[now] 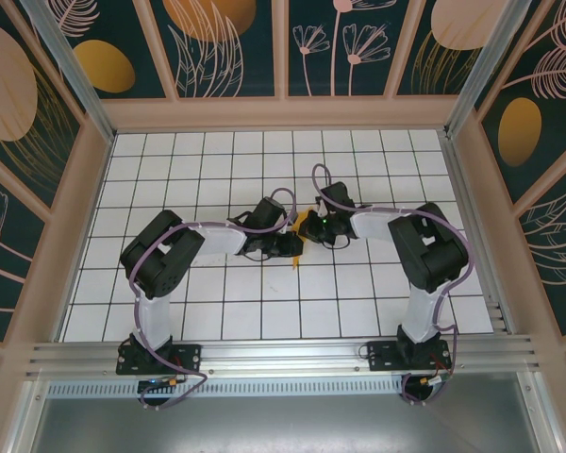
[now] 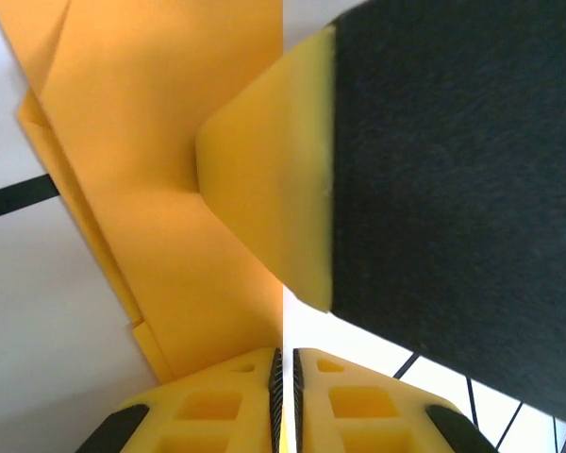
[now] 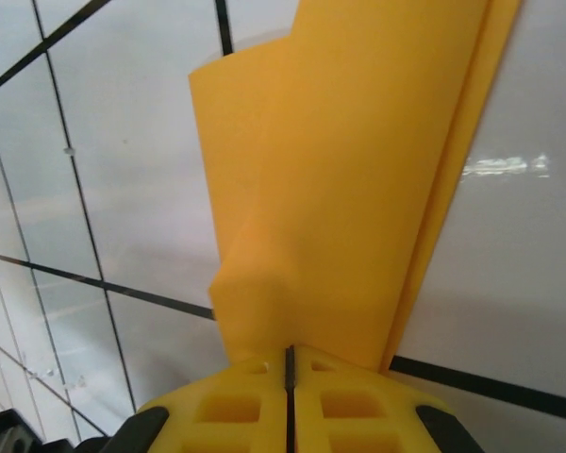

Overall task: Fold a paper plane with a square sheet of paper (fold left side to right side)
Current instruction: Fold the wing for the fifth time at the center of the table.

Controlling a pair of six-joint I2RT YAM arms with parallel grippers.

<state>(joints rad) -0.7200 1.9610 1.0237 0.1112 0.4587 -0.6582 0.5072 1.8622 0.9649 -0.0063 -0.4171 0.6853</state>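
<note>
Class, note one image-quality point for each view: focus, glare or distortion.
Top external: sharp and evenly lit, though the cage posts splay outward. Left wrist: a dark shape near the lens is blurred, the orange paper crisper. Right wrist: a white glare streak on the table beside the paper.

The top camera looks steeply down from behind the arm bases (image 1: 160, 357) over the whole tabletop (image 1: 217, 311). Both wrist cameras sit near the orange paper (image 3: 358, 170), facing it from opposite sides.
</note>
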